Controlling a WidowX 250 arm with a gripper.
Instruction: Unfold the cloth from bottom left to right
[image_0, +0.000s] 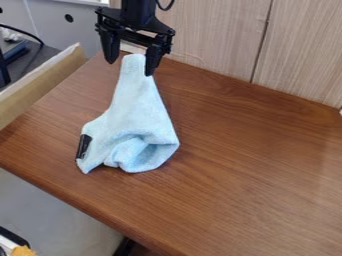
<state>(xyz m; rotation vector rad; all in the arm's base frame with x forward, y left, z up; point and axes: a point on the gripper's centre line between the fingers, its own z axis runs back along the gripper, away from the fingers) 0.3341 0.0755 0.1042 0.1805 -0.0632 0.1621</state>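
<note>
The fingers (153, 59) stand apart at the far end of the cloth (137, 122), whose narrow tip shows between them, while its wide, rumpled part lies at the near end, left of the middle of the table (257, 175). The gripper (129, 69) likely does best to go to the near left corner by the dark tag (83, 146), pinch only the loose top layer, and draw it low and slowly rightward, so the whole cloth doesn't drag along.
</note>
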